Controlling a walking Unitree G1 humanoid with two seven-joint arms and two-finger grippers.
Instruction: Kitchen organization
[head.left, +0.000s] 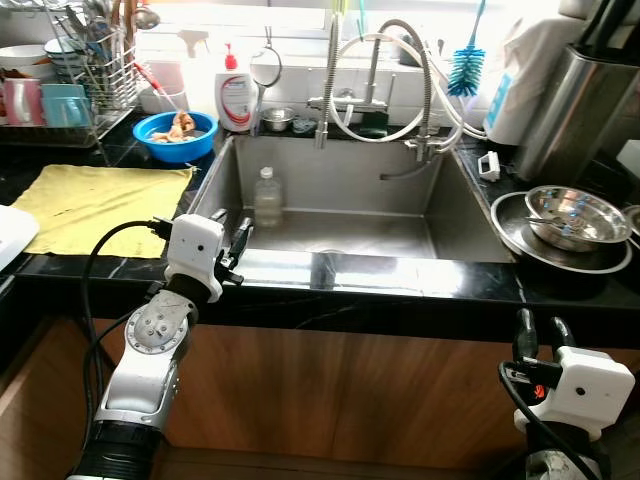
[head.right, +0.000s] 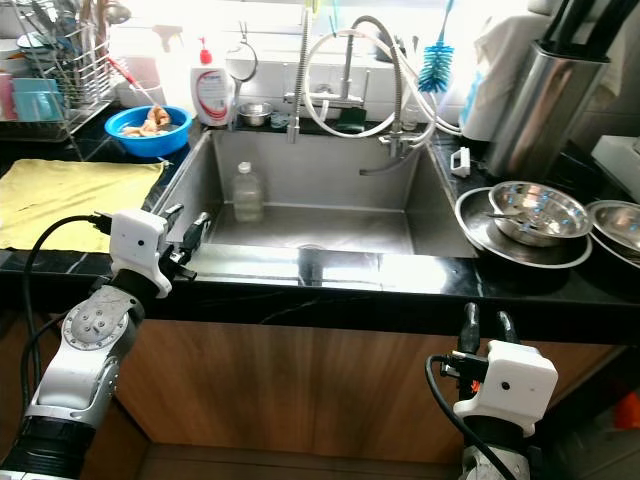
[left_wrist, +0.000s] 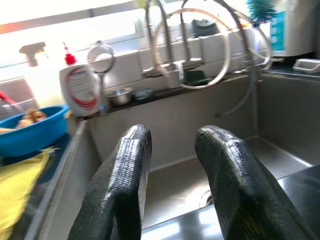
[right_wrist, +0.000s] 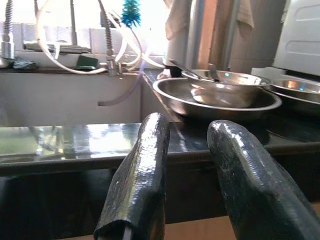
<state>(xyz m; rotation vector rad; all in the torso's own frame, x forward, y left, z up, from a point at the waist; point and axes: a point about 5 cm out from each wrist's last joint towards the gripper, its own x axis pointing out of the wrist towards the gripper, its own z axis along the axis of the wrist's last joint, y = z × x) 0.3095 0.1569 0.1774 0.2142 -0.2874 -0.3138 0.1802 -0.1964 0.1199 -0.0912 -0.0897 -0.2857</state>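
The left pincer is being held over the front edge of the sink, at its left corner. Its two black fingers are being kept apart, and nothing is being held between them. The right pincer is being held low, in front of the brown cupboard front and below the edge of the black worktop. Its two fingers are also being kept apart, with nothing between them.

One clear bottle is being kept standing inside the sink, near its left wall. What is inside the bottle cannot be made out. One tap with looping hoses is being seen behind the sink.

One blue bowl is being kept on the worktop to the left of the sink, with brownish bits of food in it. One white bottle with a red pump is being kept standing just beside it. One yellow cloth is being left spread flat near the left pincer. One wire rack full of dishes is being seen in the far left corner.

To the right of the sink, one shiny metal bowl is being kept inside a wider metal pan. One blue bottle brush is being seen hanging behind them.
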